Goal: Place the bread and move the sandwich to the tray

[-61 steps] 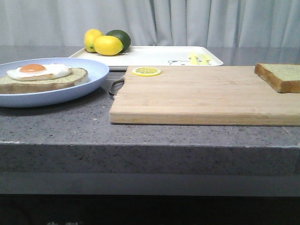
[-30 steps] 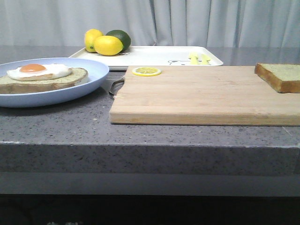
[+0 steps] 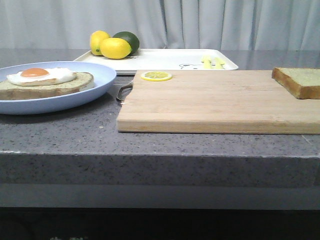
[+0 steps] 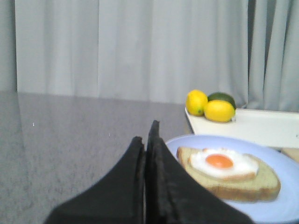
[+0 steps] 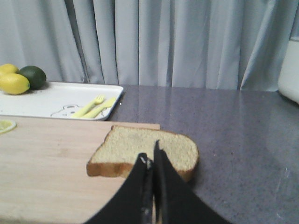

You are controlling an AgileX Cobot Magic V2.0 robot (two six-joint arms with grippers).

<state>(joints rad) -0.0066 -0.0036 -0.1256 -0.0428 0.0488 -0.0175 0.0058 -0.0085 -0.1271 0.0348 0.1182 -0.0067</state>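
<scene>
- Front view: the sandwich, one bread slice topped with a fried egg, lay on a pale blue plate at the counter's left edge. The wooden cutting board lay just right of the plate, with a lemon slice at its far left corner and the bread at its far right corner. The white tray lay behind the board, two lemons and a lime in its far left corner. No arm showed.
- Left wrist view: the left gripper had its fingers pressed together, holding nothing, beside the plate's rim.
- Right wrist view: the right gripper was likewise closed and empty, its tips in front of the bread, which overhung the board's corner.
</scene>
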